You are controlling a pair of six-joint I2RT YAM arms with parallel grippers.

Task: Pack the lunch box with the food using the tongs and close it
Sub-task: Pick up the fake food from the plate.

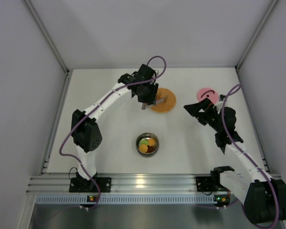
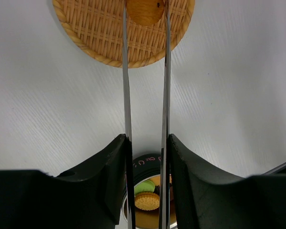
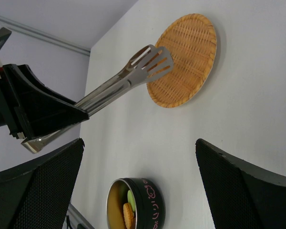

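Lunch box (image 1: 147, 143): stands open on the table (image 1: 109, 152), in the middle, nearer to the arm bases than the plate. It holds several pieces of food, among them a green round (image 2: 144, 187) and a yellow biscuit (image 2: 148, 201). Pink lid (image 1: 206, 94): lies flat at the far right, well apart from the box.

Left gripper (image 2: 148, 140): both fingers are clamped on the two arms of the tongs (image 2: 126, 95), pressing them toward each other. The tong tips reach over the woven plate (image 2: 86, 28). A round brown piece (image 2: 144, 12) sits between the tips; whether they press on it cannot be told.

Right gripper (image 3: 139, 143): fingers wide apart, holding nothing, positioned just beside the lid.
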